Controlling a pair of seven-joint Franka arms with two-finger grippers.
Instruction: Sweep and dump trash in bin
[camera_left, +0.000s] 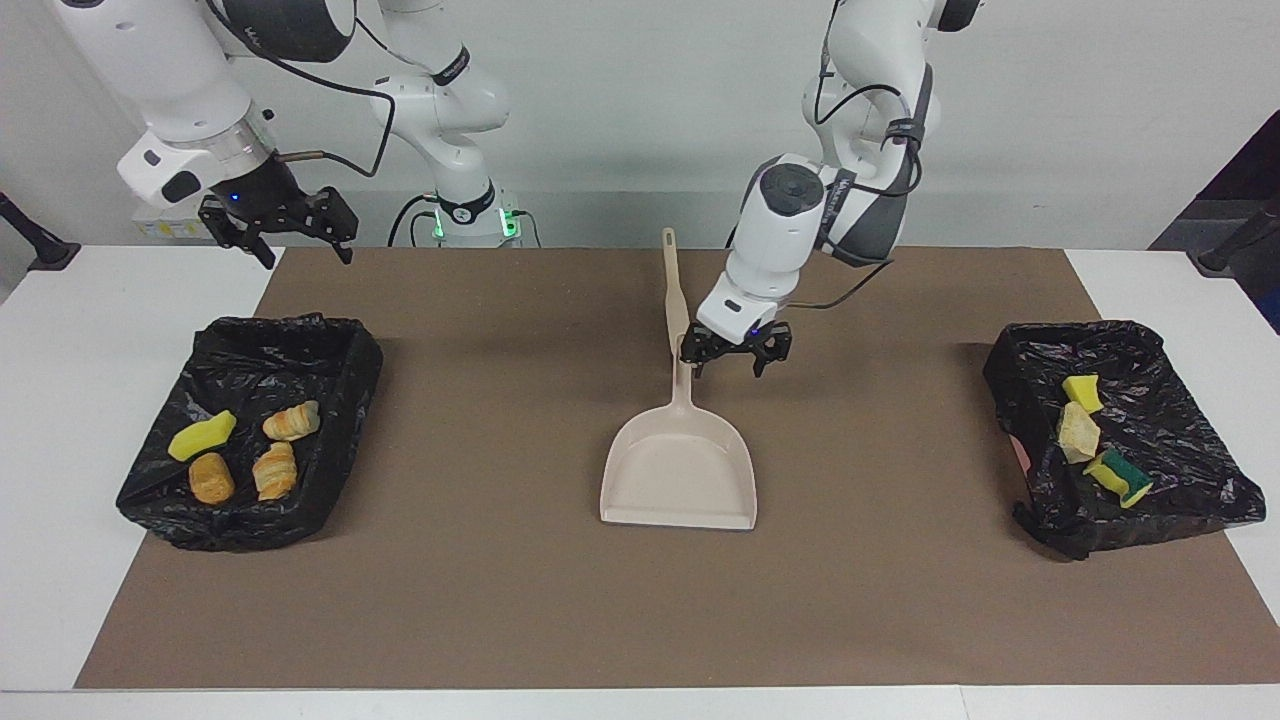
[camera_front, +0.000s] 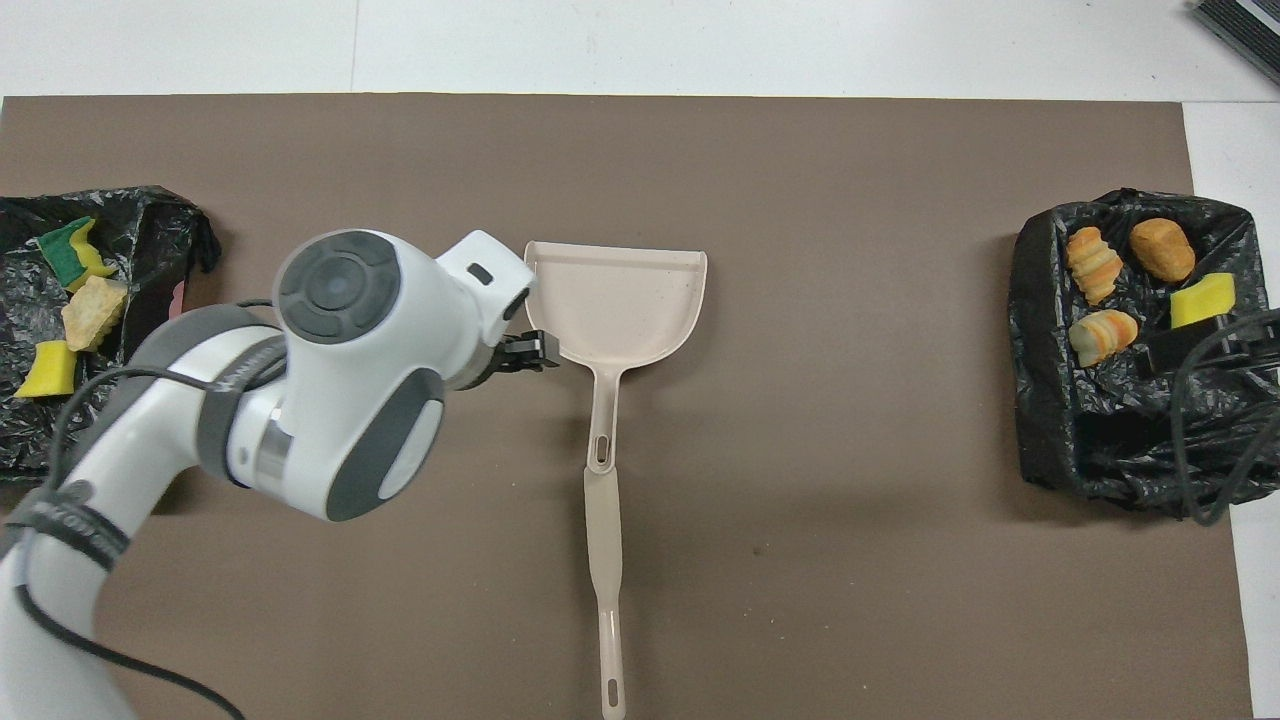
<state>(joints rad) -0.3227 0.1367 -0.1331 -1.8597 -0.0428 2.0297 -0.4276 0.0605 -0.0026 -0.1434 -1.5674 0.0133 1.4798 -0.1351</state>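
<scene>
The beige dustpan (camera_left: 680, 470) lies flat in the middle of the brown mat, its handle pointing at the robots. My left gripper (camera_left: 727, 362) hangs open just beside that handle, toward the left arm's end, with nothing between its fingers. In the overhead view the left wrist hides most of it. The trash lies in two black-lined bins: croissants (camera_left: 291, 421), a bread piece (camera_left: 211, 478) and a yellow sponge (camera_left: 202, 434) in one bin (camera_left: 330, 350), sponge pieces (camera_left: 1078, 432) in the other bin (camera_left: 1170, 340). My right gripper (camera_left: 305, 255) waits open, raised over the edge of the croissant bin.
A long beige stick (camera_front: 608, 580) lies in line with the dustpan handle (camera_front: 602, 420), reaching the mat's edge nearest the robots. The brown mat (camera_left: 900, 600) covers most of the white table. Cables of the right arm hang over the croissant bin (camera_front: 1130, 440).
</scene>
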